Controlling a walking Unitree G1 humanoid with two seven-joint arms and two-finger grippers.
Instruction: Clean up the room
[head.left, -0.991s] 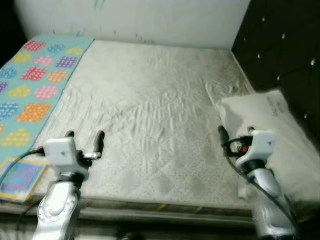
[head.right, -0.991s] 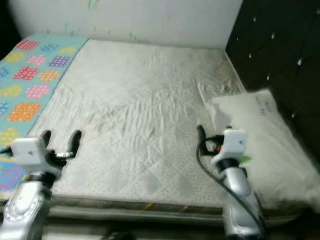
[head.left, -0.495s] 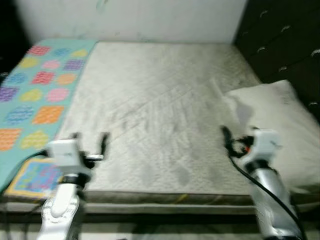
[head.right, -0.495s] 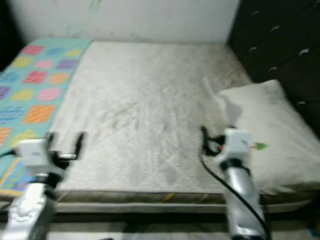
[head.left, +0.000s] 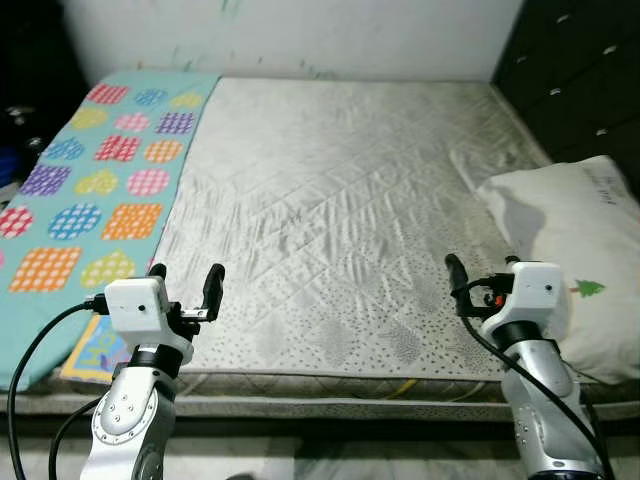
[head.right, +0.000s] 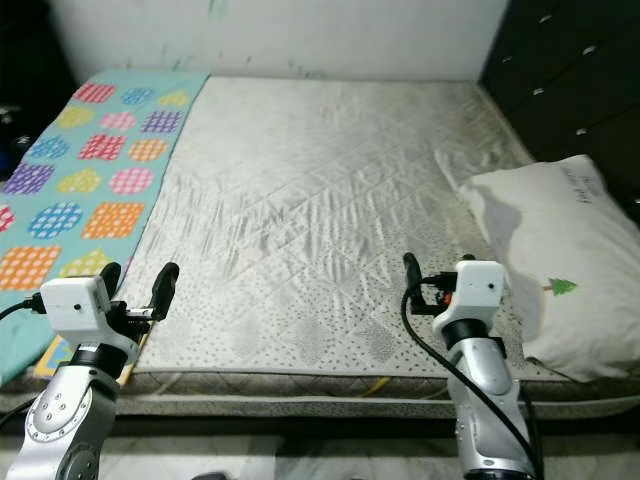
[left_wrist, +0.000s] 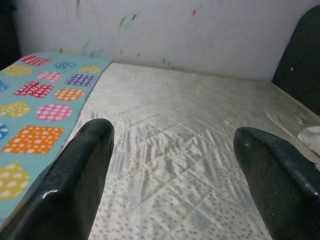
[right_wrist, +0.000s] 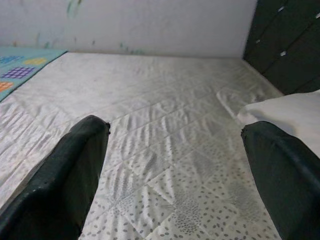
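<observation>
With both the left gripper (head.left: 185, 285) and right gripper (head.left: 480, 275) spread and empty, move left and square up to the bed.

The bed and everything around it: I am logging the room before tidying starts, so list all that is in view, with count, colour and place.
mattress: one, pale grey quilted, bare, spanning the middle of the scene.
blanket: one, teal with coloured patches, lying along the mattress's left side.
pillow: one, white with a small green tree print, on the right edge of the mattress.
headboard: one, black tufted, at the right behind the pillow.
wall: one, white with faint colour marks, beyond the far edge of the bed.
book: one flat colourful item, perhaps a book, at the near left corner on the blanket's edge.
left gripper: one, black fingers open, over the near left edge.
right gripper: one, fingers open, beside the pillow.
</observation>
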